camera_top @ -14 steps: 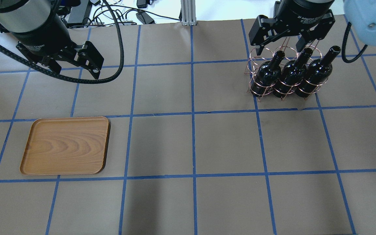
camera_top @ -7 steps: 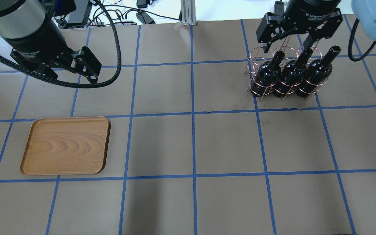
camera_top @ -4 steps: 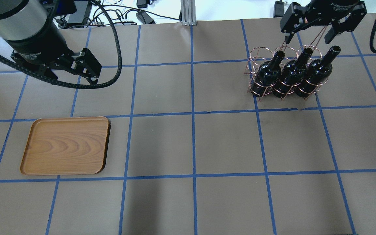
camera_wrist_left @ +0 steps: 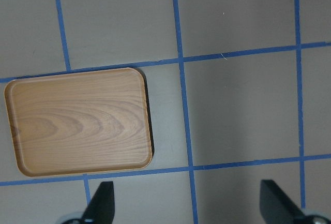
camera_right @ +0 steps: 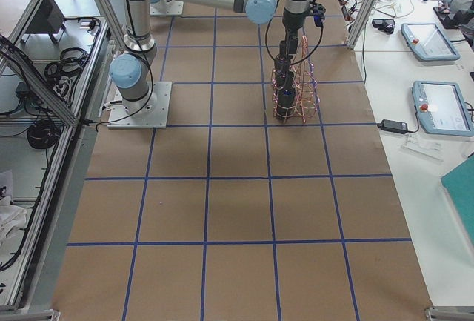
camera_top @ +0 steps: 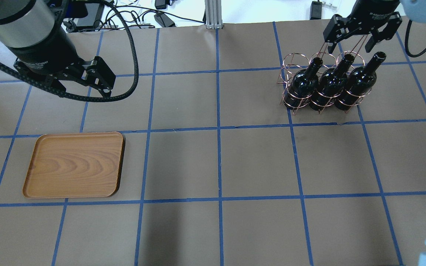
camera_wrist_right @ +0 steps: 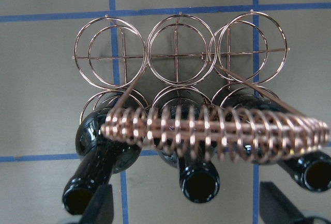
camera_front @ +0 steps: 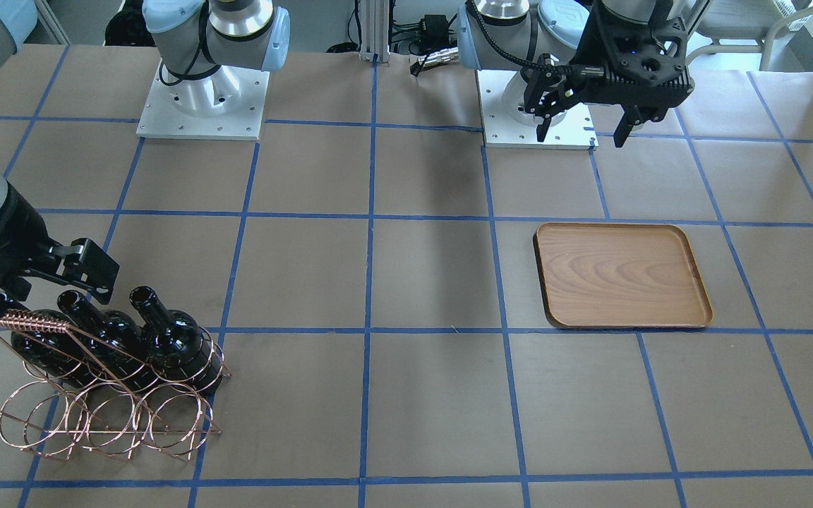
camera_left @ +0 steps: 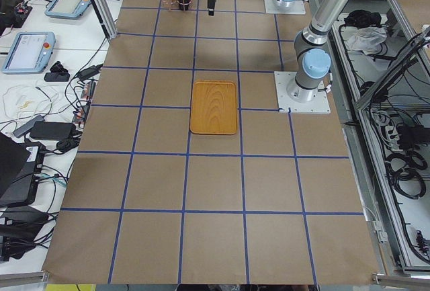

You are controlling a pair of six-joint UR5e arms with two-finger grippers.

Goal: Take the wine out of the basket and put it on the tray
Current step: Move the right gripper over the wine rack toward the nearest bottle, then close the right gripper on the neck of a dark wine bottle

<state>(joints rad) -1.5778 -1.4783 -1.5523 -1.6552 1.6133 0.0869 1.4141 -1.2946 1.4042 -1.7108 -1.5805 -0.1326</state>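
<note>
Three glossy black wine bottles (camera_top: 327,85) stand side by side in the copper wire basket (camera_top: 294,61) at the far right of the table; they also show in the front view (camera_front: 173,342). My right gripper (camera_top: 351,46) is open and empty, beside the basket's braided handle (camera_wrist_right: 217,131), with a fingertip (camera_wrist_right: 101,203) on either side of the middle bottle's mouth (camera_wrist_right: 199,182). The wooden tray (camera_top: 74,164) lies bare at the near left. My left gripper (camera_top: 81,83) is open and empty, hovering beyond the tray (camera_wrist_left: 77,123).
Brown paper with a blue tape grid covers the table. The basket's far row of loops (camera_wrist_right: 176,50) holds nothing. Cables and a metal post (camera_top: 213,14) sit past the far edge. Both arm bases (camera_front: 202,99) stand at the robot's side.
My right gripper has shifted right and away from the overhead camera, and now sits beside the basket's handle. The left gripper barely moved. Bottles, basket and tray have not moved.
</note>
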